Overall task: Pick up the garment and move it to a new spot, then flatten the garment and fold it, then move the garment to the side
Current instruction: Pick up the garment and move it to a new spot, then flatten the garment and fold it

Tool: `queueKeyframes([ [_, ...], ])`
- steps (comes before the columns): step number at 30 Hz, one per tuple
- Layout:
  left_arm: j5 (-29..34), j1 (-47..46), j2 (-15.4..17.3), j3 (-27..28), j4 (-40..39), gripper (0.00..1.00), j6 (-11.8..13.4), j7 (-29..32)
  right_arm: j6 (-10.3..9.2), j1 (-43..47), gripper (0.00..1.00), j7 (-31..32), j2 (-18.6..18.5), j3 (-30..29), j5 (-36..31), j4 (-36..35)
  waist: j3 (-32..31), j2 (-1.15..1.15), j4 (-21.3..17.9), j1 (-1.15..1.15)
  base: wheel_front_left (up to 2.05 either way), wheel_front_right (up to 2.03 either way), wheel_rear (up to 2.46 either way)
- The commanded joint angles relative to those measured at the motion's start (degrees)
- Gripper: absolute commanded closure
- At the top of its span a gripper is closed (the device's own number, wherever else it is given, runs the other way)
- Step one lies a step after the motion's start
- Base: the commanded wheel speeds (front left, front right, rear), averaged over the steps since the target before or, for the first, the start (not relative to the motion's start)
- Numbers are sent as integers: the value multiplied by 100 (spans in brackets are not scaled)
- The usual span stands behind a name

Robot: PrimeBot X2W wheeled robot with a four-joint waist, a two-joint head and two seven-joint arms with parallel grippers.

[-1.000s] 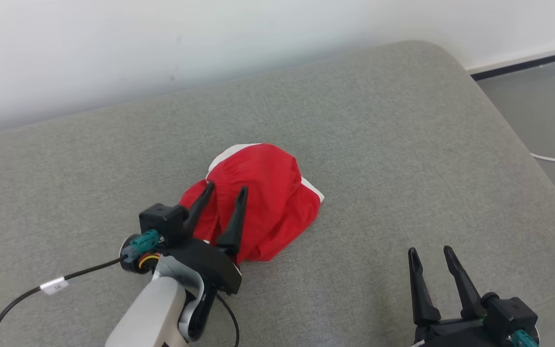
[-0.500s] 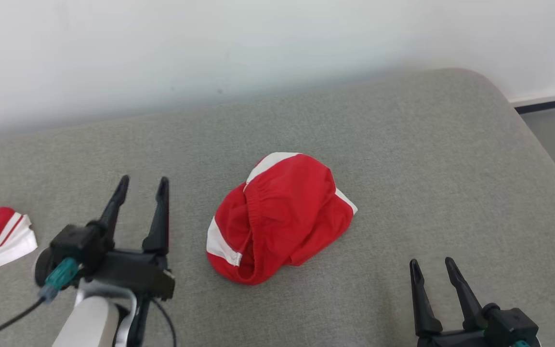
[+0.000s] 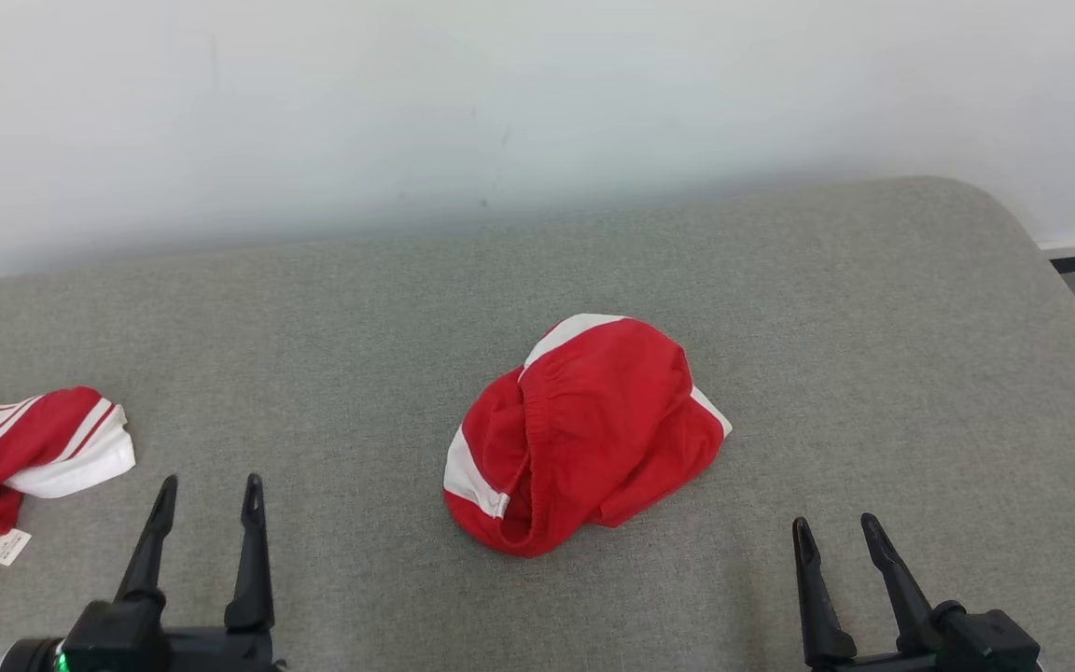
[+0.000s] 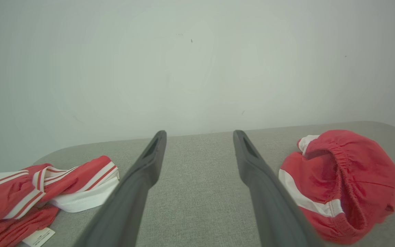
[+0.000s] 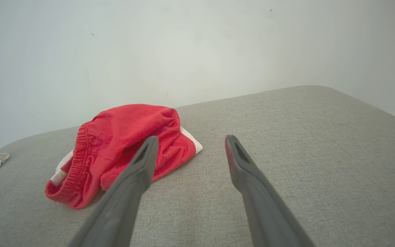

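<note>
Left gripper (image 3: 210, 483) at the cushion's (image 3: 873, 327) near edge, jaws apart, nothing between them. Right gripper (image 3: 834, 523) near the right corner, jaws apart as well, empty. Farther in, between the two, the red shorts (image 3: 593, 429) lie bunched mid-cushion. At the left edge lies a striped garment (image 3: 34, 439). Behind it all stands a white wall (image 3: 500, 93).

Red garment (image 3: 589, 431) bunched mid-cushion (image 3: 836, 308); left gripper (image 3: 208, 492), right gripper (image 3: 836, 530) spread, empty; striped clothes (image 3: 24, 448) far left.
</note>
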Motion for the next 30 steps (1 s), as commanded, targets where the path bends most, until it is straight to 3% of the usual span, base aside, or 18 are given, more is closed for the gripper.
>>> queueKeyframes([
  [1,47,72,-33,43,-47,0,-35,-18,-12,42,0,-3,5,15,-23,-5,-15,0,19,1,0,0,0],
  [11,439,696,-513,583,15,0,-434,-19,-12,80,0,-3,5,11,-29,-4,-48,0,84,1,0,0,0],
  [19,538,854,-752,1064,-23,0,-481,-19,-12,111,0,-3,4,4,-44,20,-78,0,154,1,0,0,0],
  [30,655,1002,-832,1091,-102,0,-469,-19,-12,154,0,-3,5,42,-40,16,-91,0,248,1,0,0,0],
])
